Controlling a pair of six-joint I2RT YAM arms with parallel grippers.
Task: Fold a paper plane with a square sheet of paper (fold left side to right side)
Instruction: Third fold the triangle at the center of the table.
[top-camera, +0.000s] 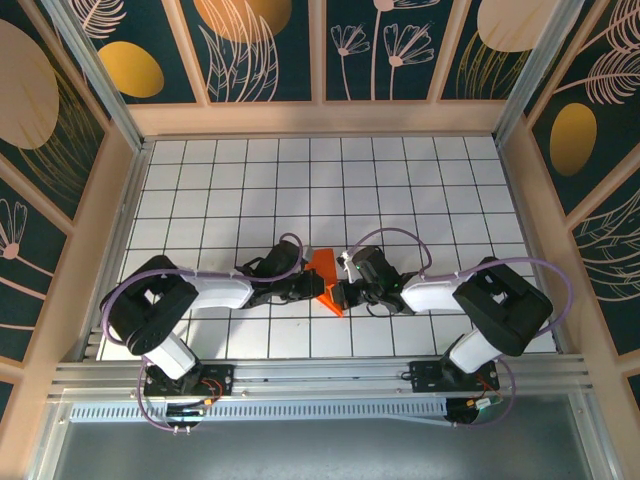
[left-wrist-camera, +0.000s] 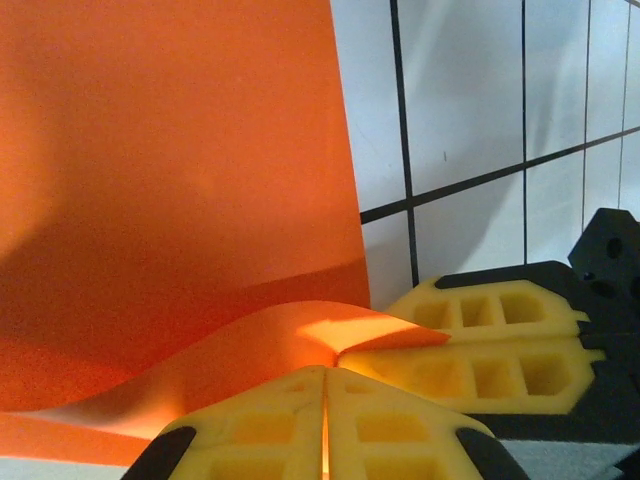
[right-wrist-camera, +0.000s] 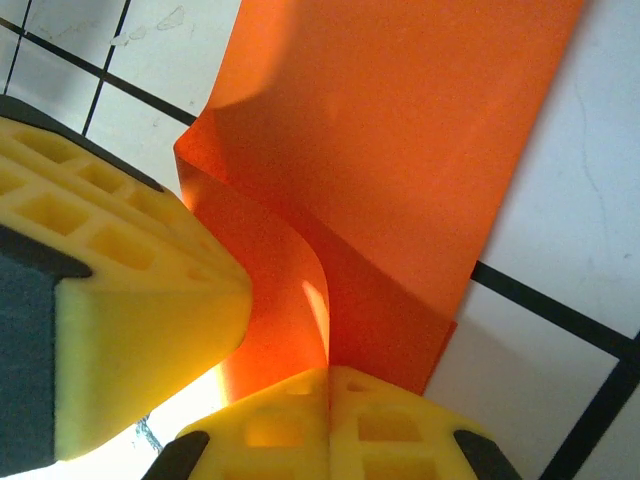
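Two grippers meet at the near middle of the table, and the paper sits between them, part of it raised off the grid. The left gripper has its yellow fingers pressed together with no gap. An orange glow runs down the seam between them, so it seems to be pinching a curled edge of the paper. The right gripper is likewise closed tight, nipping the paper where a flap bends down into it. The two grippers lie just beside each other on the same lifted end. The rest of the paper seems to lie flat on the table, stretching away from them.

The paper looks thin and very light, with almost no stiffness: the flap bows in a soft curve rather than holding a line, and light shines through it near the grip. I judge it will sag, spring back from any fold not pressed firmly, and crease for good wherever it is squeezed. It would likely tear if the arms pull apart. It is best taken by a shallow bite at an edge or corner, well clear of where the crease must fall, and carried over slowly
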